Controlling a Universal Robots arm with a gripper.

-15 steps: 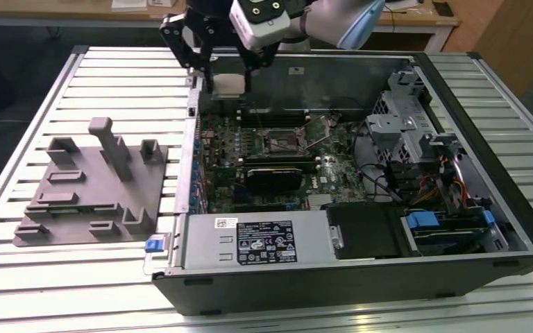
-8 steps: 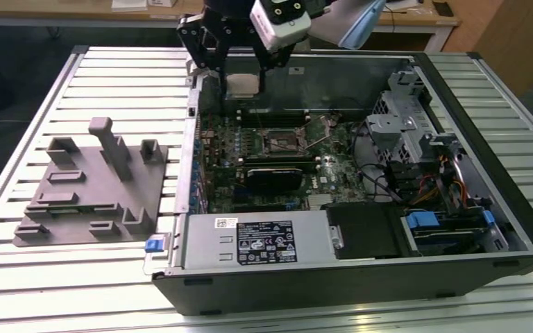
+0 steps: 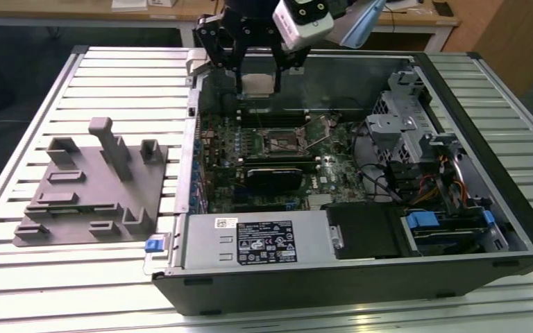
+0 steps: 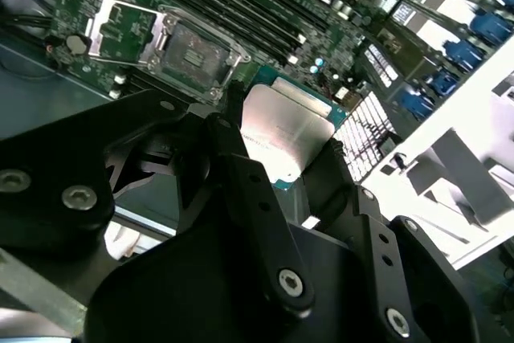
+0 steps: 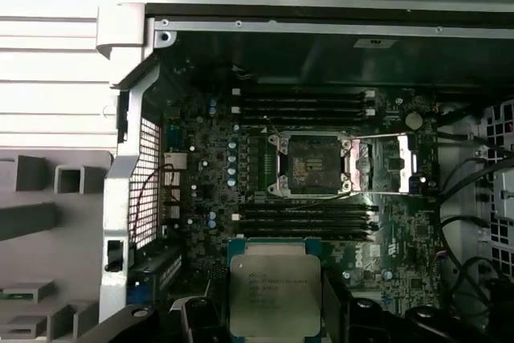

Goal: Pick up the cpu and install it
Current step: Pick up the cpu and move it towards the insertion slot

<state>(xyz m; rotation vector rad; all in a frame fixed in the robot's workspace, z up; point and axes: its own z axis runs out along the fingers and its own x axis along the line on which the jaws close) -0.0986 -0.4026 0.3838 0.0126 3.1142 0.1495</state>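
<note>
Open computer case (image 3: 359,286) | tool (image 3: 258,71) clamped on cpu (image 3: 257,84) | cpu above motherboard (image 3: 336,166), between fingers (image 4: 249,198)

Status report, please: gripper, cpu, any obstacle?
Gripper shut on cpu, held over the motherboard. Socket open, cpu not yet seated. No obstacle seen between.

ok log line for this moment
gripper: shut on flat silver-grey square cpu | where: above green motherboard in open case | dark square socket: lid open, empty
</note>
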